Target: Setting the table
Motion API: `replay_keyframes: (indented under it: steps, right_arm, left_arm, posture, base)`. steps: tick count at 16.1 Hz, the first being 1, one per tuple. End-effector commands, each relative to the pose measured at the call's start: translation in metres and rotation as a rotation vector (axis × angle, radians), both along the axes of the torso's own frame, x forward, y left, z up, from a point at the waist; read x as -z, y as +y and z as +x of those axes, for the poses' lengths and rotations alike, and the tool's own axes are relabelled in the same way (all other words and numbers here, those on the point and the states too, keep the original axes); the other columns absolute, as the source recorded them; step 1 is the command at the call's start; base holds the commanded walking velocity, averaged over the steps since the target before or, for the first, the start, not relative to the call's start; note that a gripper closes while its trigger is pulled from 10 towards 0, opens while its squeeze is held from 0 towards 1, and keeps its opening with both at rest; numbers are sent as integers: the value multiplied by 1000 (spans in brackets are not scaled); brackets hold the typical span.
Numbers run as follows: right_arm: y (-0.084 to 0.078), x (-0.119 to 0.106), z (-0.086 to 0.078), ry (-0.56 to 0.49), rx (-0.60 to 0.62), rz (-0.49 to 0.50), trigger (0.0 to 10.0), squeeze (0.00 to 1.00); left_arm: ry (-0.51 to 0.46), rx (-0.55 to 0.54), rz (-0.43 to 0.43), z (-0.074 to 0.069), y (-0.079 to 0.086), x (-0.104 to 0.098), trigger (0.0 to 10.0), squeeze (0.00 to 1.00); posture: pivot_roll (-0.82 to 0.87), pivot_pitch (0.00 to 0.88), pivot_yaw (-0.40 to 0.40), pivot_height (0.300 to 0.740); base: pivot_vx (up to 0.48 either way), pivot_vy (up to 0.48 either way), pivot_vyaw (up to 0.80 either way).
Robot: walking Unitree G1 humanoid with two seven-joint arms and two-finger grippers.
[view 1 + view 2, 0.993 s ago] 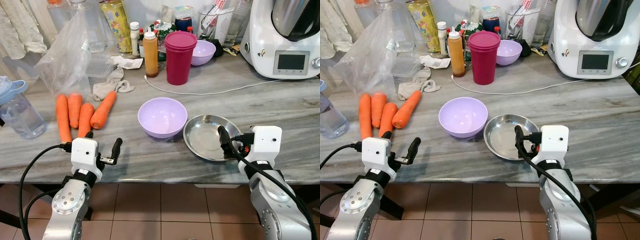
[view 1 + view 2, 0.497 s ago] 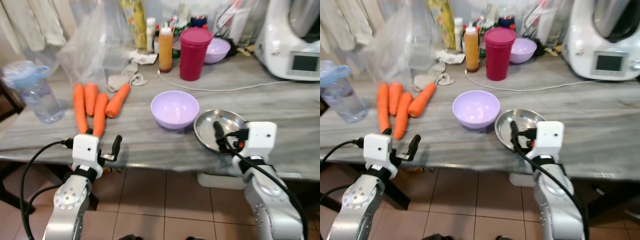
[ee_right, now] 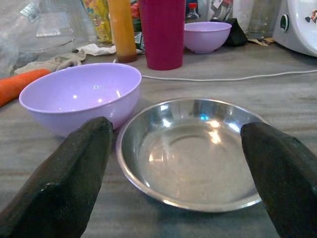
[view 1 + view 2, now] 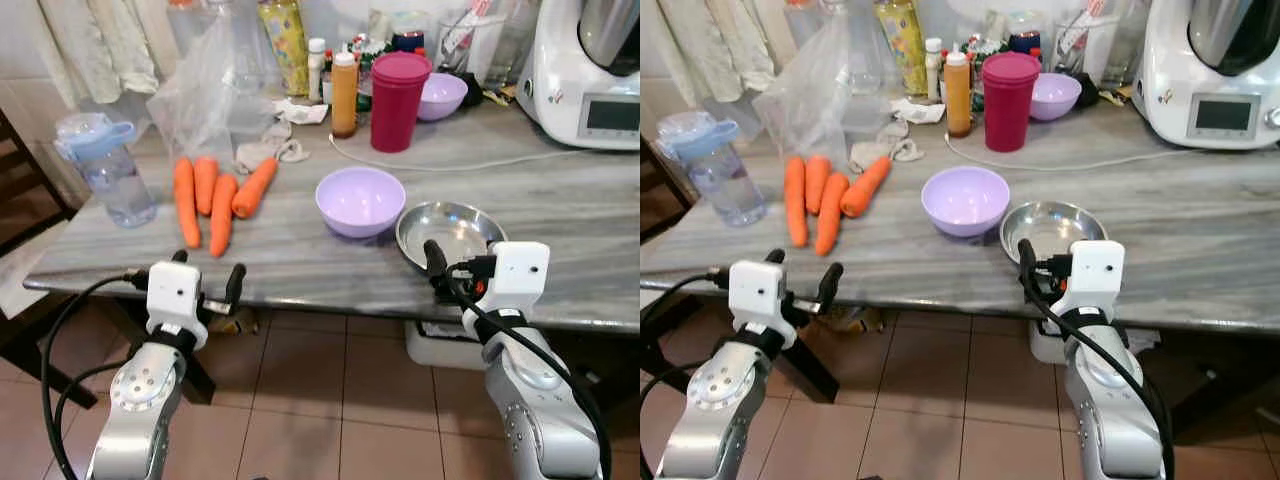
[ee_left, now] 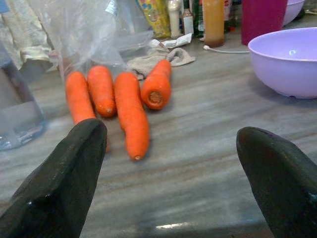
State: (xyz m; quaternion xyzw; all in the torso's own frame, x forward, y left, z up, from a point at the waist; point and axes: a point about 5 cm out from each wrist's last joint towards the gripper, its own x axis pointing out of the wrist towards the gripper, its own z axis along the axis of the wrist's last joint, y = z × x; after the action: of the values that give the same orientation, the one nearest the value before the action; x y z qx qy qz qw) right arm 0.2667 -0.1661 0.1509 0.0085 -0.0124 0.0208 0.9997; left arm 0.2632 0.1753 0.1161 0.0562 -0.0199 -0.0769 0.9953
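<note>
Right gripper point(image 3: 173, 163) is spread wide and empty, at the counter point(image 4: 300, 265) edge, lined up on the steel plate point(image 3: 190, 151) straight ahead of it. Left gripper point(image 5: 168, 168) is also spread and empty, facing the carrots point(image 5: 131, 111) ahead of it.

Likely step: back away from the counter. To grip the plate well, go in low and level with the counter, slip one finger under the near rim and one over it, and pinch the rim, not the hollow. The lilac bowl point(image 3: 81, 94) sits just beside the plate on the left-finger side, so keep that finger clear of it.

Plate lies flat, mouth up; it is round, so no long axis and any rim point would serve. Carrots lie roughly parallel, long axes running away from the left gripper.
</note>
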Motion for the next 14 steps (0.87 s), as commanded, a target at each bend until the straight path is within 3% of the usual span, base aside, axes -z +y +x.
replay_keyframes:
  steps: [1, 9, 14]
  right_arm:
    - [0, -1, 1, -8, 5, 3, 10000, 0]
    - [0, 2, 2, -6, 3, 9, 10000, 0]
    - [0, 2, 3, -8, 6, 10, 10000, 0]
  left_arm:
    - [14, -11, 12, -1, 4, 3, 10000, 0]
    - [20, -2, 27, -2, 4, 4, 10000, 0]
    - [1, 59, 15, -3, -1, 2, 10000, 0]
  posture:
    - [-207, 49, 68, 740]
    - [-200, 48, 68, 740]
    - [-200, 49, 67, 740]
  base:
    - [-364, 0, 0]
    - [-362, 0, 0]
    - [0, 0, 0]
